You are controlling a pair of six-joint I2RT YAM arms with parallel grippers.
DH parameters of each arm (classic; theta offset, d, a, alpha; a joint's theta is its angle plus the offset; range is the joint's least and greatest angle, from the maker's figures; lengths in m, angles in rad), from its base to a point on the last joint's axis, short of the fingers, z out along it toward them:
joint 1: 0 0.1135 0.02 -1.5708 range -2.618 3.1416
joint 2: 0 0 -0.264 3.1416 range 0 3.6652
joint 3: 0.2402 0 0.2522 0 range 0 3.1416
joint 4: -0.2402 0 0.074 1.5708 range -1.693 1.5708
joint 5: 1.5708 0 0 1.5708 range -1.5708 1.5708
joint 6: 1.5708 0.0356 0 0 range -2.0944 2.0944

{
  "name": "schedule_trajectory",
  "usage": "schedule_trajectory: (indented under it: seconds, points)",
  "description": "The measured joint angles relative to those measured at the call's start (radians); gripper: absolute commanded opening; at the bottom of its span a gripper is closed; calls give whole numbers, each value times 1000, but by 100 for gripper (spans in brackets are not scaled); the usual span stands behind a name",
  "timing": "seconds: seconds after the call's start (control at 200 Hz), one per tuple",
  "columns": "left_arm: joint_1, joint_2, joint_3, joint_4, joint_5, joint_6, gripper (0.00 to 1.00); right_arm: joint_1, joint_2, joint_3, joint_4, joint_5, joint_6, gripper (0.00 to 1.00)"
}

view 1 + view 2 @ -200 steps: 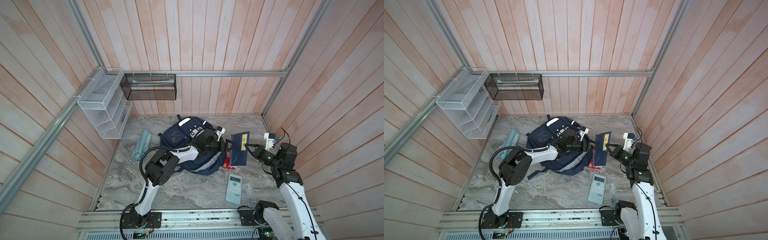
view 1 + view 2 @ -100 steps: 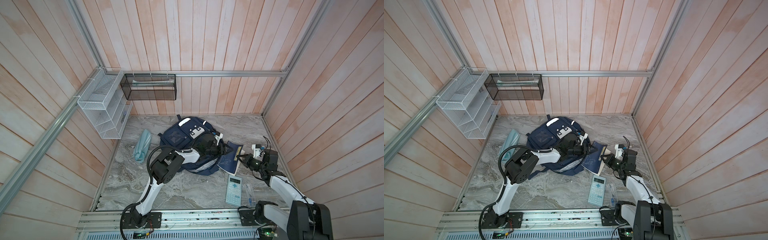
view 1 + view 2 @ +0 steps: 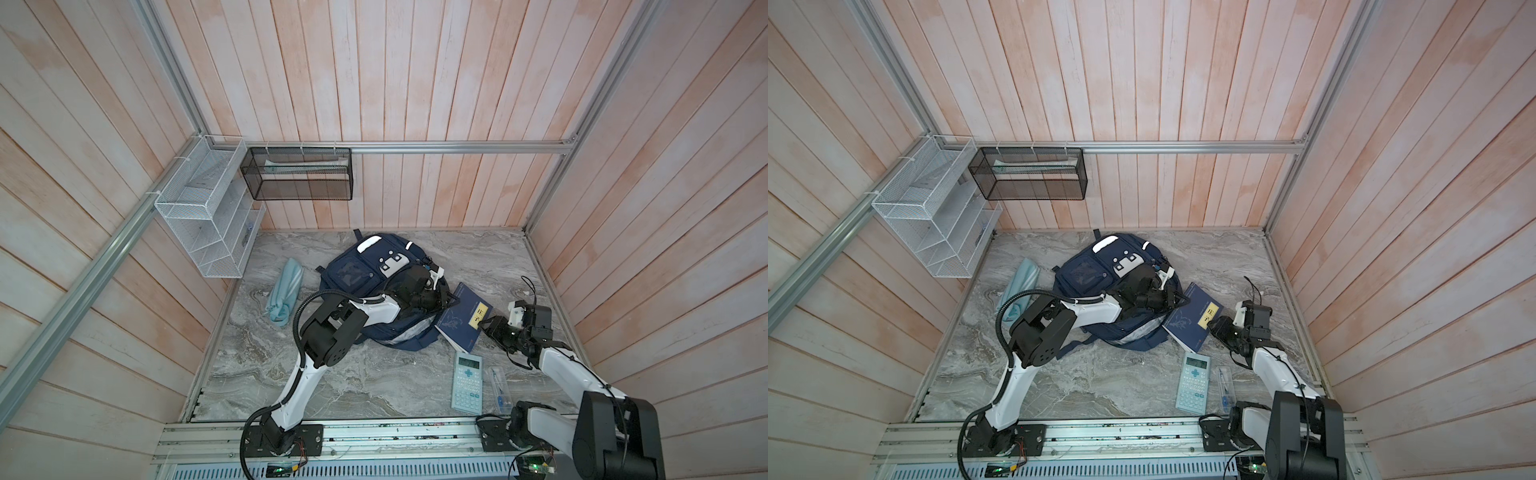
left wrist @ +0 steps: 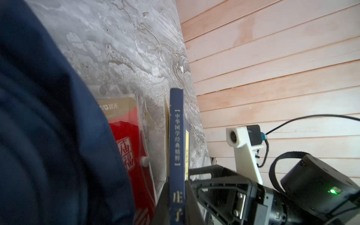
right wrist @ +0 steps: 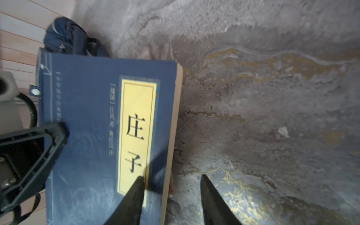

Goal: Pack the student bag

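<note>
- Student bag [image 3: 361, 274], navy, lies with its front pockets up on the grey marble counter [image 3: 374, 382], toward the back wall. The left arm reaches across it.
- Left tool [image 3: 446, 302] is clamped on the spine edge of a blue book [image 3: 461, 320] with a yellow title label. The book is just beside the bag's right side.
- Right tool [image 5: 171, 178] has its jaws apart at the book's page edge, one finger over the yellow label and the other over bare counter. It grips nothing.
- Red packet [image 4: 130, 155] lies on the counter between bag and book, partly hidden by the bag.
- Pale-blue calculator [image 3: 467, 384] and clear pen case [image 3: 498, 384] lie side by side near the front rail.
- Light-blue pouch [image 3: 286, 295] lies left of the bag.
</note>
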Motion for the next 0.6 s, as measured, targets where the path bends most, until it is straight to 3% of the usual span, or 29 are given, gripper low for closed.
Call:
schedule_trajectory:
  seconds: [0.12, 0.2, 0.33, 0.385, 0.43, 0.475, 0.6]
  points:
    - [6, -97, -20, 16, 21, -59, 0, -8, -92, -57, 137, -120, 47, 62]
    - [7, -156, -56, 138, 48, -142, 0, -9, -130, -100, 242, -199, 96, 58]
    - [10, -198, -124, 282, 66, -229, 0, -10, -155, -126, 363, -295, 151, 27]
    - [11, -200, -140, 297, 66, -241, 0, -10, -167, -127, 400, -330, 160, 23]
    - [13, -200, -156, 300, 66, -249, 0, -10, -182, -129, 416, -349, 161, 27]
    - [18, -200, -166, 309, 66, -257, 0, -15, -198, -136, 418, -359, 166, 39]
    - [27, -201, -206, 345, 62, -281, 0, -14, -240, -142, 429, -372, 170, 58]
